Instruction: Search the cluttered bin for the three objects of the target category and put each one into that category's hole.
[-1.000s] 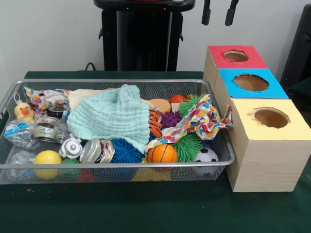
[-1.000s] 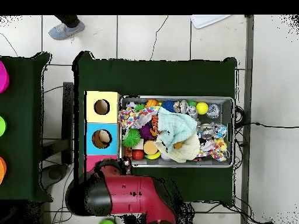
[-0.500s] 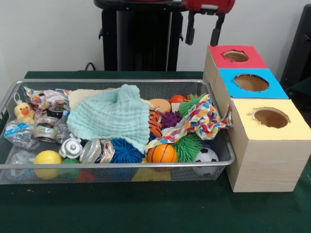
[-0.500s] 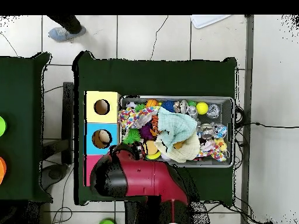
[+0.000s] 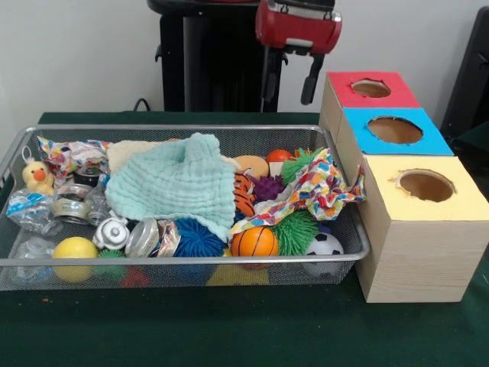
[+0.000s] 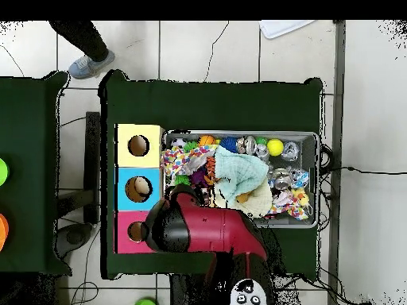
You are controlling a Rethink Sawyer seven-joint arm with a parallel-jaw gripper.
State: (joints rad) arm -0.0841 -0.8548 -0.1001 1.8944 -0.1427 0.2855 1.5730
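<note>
The wire mesh basket (image 5: 191, 261) holds a jumble of toys. The yellow duck (image 5: 37, 177) sits at its left end. The striped tiger (image 5: 244, 193) lies mid-basket, half hidden under a mint cloth (image 5: 176, 187). A cream soft thing (image 5: 128, 153) peeks out behind the cloth; I cannot tell what it is. The red-topped hole (image 5: 370, 88) is on the far box at right. My gripper (image 5: 289, 86) hangs open and empty above the basket's far right corner, left of the red hole. In the overhead view the arm (image 6: 208, 230) hides the gripper and covers the basket's corner next to the red hole (image 6: 137, 231).
The blue-topped hole (image 5: 394, 130) and the yellow-topped hole (image 5: 425, 185) stand nearer the camera in the same row of boxes. Spiky balls, a small basketball (image 5: 254, 241), crushed cans and a patterned cloth (image 5: 313, 189) crowd the basket. A person's foot (image 6: 87, 62) shows at the overhead view's top left.
The arm has swung from beside the red-topped box towards the basket and come lower. The gripper stays open. Nothing in the basket has moved.
</note>
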